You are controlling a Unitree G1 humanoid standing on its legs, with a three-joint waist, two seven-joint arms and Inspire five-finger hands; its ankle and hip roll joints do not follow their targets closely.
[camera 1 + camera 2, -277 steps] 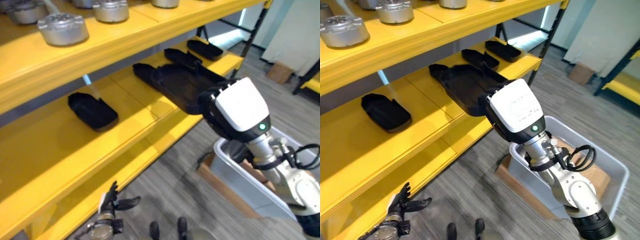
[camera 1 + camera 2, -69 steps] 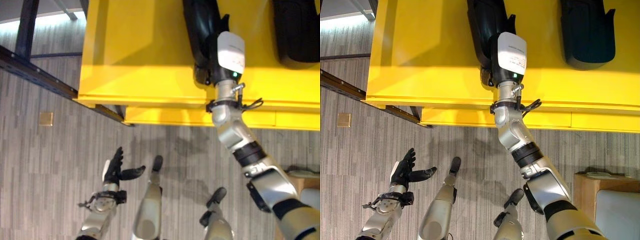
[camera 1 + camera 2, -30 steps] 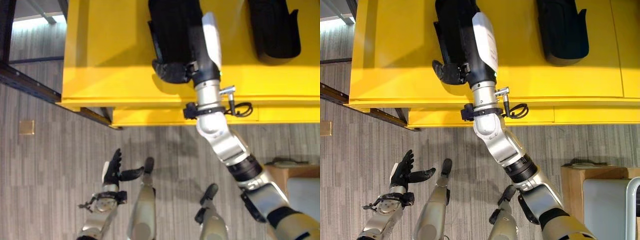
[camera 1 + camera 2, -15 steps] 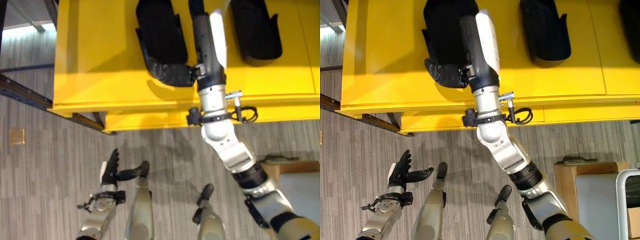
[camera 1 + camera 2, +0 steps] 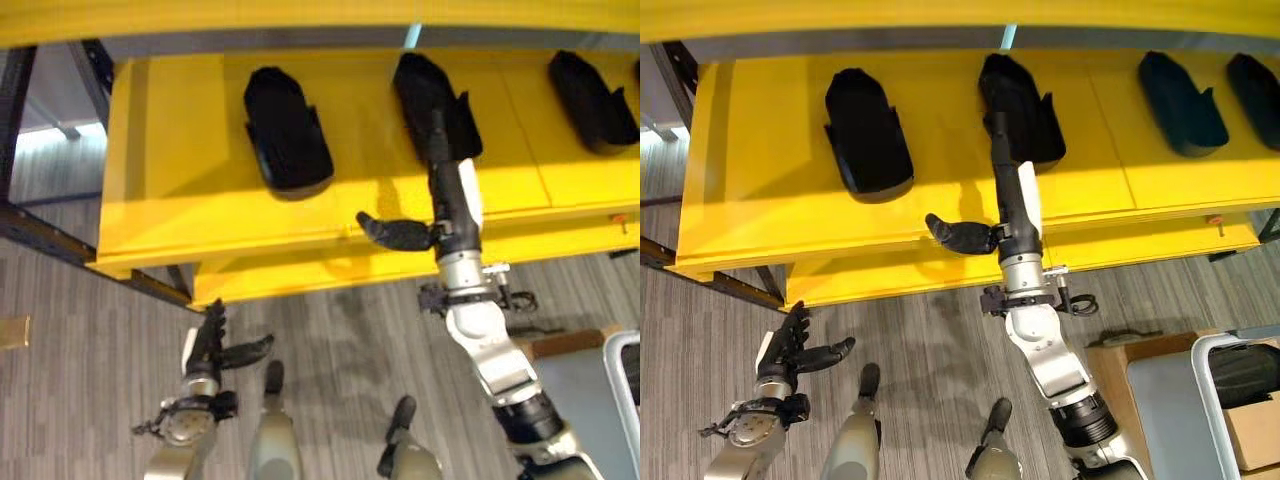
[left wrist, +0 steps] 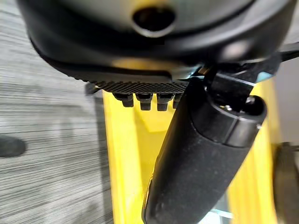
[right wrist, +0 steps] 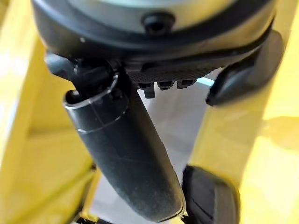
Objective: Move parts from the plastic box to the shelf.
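Several black moulded parts lie on the yellow shelf (image 5: 180, 180). The leftmost part (image 5: 288, 130) rests alone near the shelf's left end. My right hand (image 5: 445, 195) hovers over the shelf's front edge, open and empty, fingers straight towards a second part (image 5: 1020, 95), thumb stuck out to the left. It is apart from the leftmost part. Its wrist view shows the thumb (image 7: 121, 154) and bare fingertips with nothing between them. My left hand (image 5: 210, 345) hangs low over the floor, open and empty. The grey plastic box (image 5: 1196, 352) shows at the lower right.
Two more black parts (image 5: 1180, 100) lie further right on the shelf. A higher yellow shelf board runs across the top. A dark frame post (image 5: 15, 90) stands at the shelf's left end. A cardboard box (image 5: 1252, 432) sits by the plastic box.
My right hand has come off the leftmost part and drawn back and to the right, towards the shelf's front edge. The part stays on the shelf. The camera has shifted.
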